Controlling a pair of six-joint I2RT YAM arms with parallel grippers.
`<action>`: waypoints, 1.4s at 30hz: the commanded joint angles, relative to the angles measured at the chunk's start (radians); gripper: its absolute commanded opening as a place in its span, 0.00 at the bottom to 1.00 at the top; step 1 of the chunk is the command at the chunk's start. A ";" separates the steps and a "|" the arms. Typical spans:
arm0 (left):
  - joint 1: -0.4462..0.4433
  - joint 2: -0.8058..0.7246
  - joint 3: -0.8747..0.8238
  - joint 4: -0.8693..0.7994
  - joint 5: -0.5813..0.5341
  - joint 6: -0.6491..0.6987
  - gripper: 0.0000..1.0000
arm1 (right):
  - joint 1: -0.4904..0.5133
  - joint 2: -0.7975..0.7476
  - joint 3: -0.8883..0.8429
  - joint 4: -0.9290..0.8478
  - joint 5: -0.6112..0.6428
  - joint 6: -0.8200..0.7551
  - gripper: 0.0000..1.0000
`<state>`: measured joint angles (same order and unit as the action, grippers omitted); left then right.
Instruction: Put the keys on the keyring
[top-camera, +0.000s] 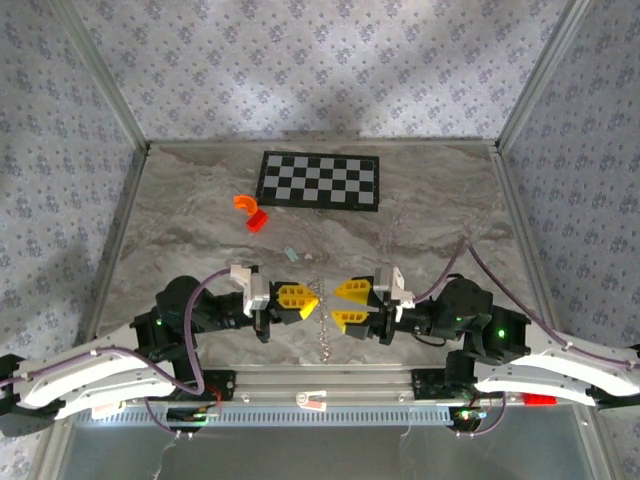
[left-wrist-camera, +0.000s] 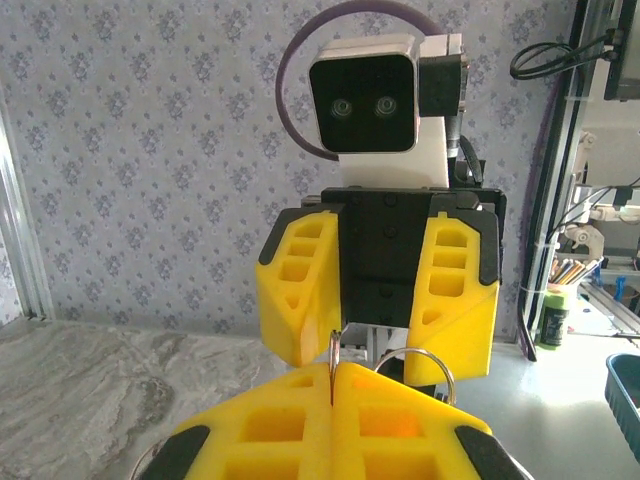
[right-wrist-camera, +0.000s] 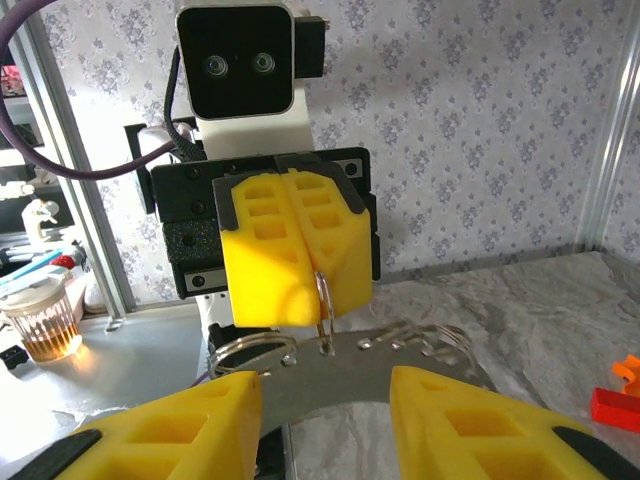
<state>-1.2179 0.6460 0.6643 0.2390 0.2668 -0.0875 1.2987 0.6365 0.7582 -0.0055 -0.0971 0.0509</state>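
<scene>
- Grey marbled table (top-camera: 180, 220) spans the middle of the top view.
- Black-and-white checkerboard (top-camera: 320, 180) lies flat at upper centre.
- Orange curved piece (top-camera: 246, 204) and red piece (top-camera: 258, 221) lie just beside each other, left of centre.
- Tiny teal-green key (top-camera: 292, 254) lies alone near centre.
- Beaded chain keyring (top-camera: 323, 335) trails down at lower centre.

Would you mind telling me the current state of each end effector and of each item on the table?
left end effector: shut on the keyring
right end effector: open, holding nothing
keyring: pinched by the left end effector, chain trailing toward the near edge
key: lying loose on the table, not on the keyring
orange piece: lying on the table
red piece: lying beside the orange piece
checkerboard: flat on the table
</scene>
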 joint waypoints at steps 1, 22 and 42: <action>-0.006 -0.005 0.032 0.064 0.024 -0.002 0.00 | 0.007 0.008 0.034 0.049 -0.032 -0.016 0.40; -0.006 0.021 0.022 0.101 0.054 -0.015 0.00 | 0.005 0.003 0.016 0.072 0.003 -0.013 0.18; -0.006 -0.026 0.149 -0.402 -0.134 0.131 0.28 | 0.006 0.065 0.259 -0.383 0.130 -0.122 0.00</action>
<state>-1.2194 0.6506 0.7246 0.0265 0.2092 -0.0280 1.3003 0.6914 0.9001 -0.2237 -0.0303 -0.0189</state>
